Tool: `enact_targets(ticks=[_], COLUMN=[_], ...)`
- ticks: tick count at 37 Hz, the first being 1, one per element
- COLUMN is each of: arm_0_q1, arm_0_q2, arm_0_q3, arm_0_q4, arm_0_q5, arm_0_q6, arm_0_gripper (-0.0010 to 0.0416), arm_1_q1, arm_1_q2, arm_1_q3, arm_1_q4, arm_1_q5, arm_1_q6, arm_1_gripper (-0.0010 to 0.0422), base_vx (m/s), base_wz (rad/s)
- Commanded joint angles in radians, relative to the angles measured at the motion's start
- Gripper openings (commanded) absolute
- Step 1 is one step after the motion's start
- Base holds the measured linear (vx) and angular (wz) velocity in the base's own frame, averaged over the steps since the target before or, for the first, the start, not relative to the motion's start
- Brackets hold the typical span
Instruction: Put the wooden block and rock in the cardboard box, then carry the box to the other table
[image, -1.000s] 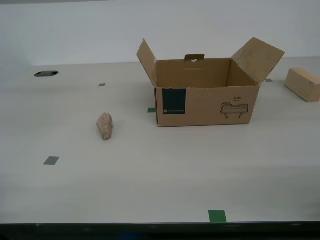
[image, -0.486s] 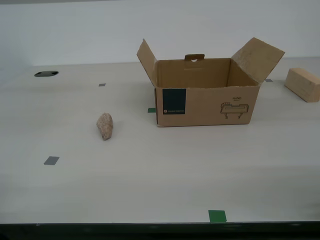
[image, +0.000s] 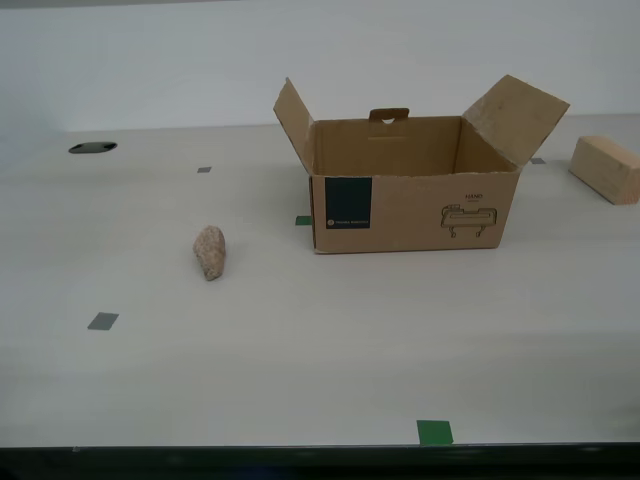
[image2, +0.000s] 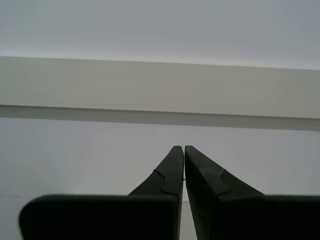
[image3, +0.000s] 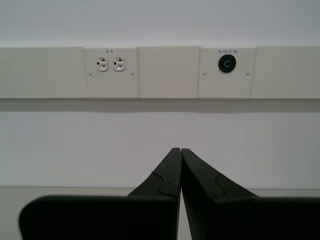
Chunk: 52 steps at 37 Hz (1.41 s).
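A big pale table (image: 300, 370) fills most of the exterior view. Small squares of tape are stuck flat on it. A bright green square (image: 434, 432) sits near the front edge. A grey square (image: 102, 321) lies toward the exterior view's left. A tiny grey square (image: 204, 169) lies farther back. A dark oval hole (image: 92, 147) is in the table top at the back, on the exterior view's left. Behind the table is a plain white wall (image: 150, 60).

The first wrist view shows a cream strip (image3: 165, 72) running along a wall. It has two white sockets (image3: 110, 64) side by side and one round black socket (image3: 227, 63). Little labels sit above them.
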Motion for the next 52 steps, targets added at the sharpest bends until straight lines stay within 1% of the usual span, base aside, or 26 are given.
enact_targets(ticks=[1, 28, 32, 34, 37, 41, 46, 49, 52], arm_0_q1=[0.000, 0.000, 0.000, 0.000, 0.000, 0.000, 0.000, 0.000, 0.000], arm_0_q2=[0.000, 0.000, 0.000, 0.000, 0.000, 0.000, 0.000, 0.000, 0.000], arm_0_q3=[0.001, 0.001, 0.001, 0.003, 0.026, 0.075, 0.129, 0.160, 0.192], arm_0_q4=[0.004, 0.004, 0.003, -0.002, -0.060, -0.176, -0.288, -0.352, -0.419], arm_0_q5=[0.000, 0.000, 0.000, 0.000, 0.000, 0.000, 0.000, 0.000, 0.000], arm_0_q6=[0.000, 0.000, 0.000, 0.000, 0.000, 0.000, 0.000, 0.000, 0.001], arm_0_gripper=[0.0000, -0.0001, -0.0001, 0.0000, -0.0001, 0.0000, -0.0001, 0.0000, 0.0000], arm_1_q1=[0.000, 0.000, -0.001, -0.001, -0.001, -0.002, -0.009, -0.017, -0.026], arm_1_q2=[0.000, 0.000, 0.000, 0.000, 0.000, 0.000, 0.000, 0.000, 0.000], arm_1_q3=[0.000, 0.000, 0.009, 0.021, 0.045, 0.089, 0.145, 0.177, 0.200], arm_1_q4=[0.003, 0.003, -0.017, -0.050, -0.114, -0.227, -0.368, -0.449, -0.510], arm_1_q5=[0.003, 0.004, 0.004, 0.004, 0.004, 0.005, 0.009, 0.019, 0.037], arm_1_q6=[0.000, -0.002, -0.006, -0.009, -0.009, -0.014, -0.045, -0.066, -0.075], arm_1_gripper=[0.0000, 0.0000, -0.0001, -0.0001, -0.0001, -0.0001, -0.0001, -0.0001, -0.0001], base_vx=[0.000, 0.000, 0.000, 0.000, 0.000, 0.000, 0.000, 0.000, 0.000], base_wz=[0.000, 0.000, 0.000, 0.000, 0.000, 0.000, 0.000, 0.000, 0.000])
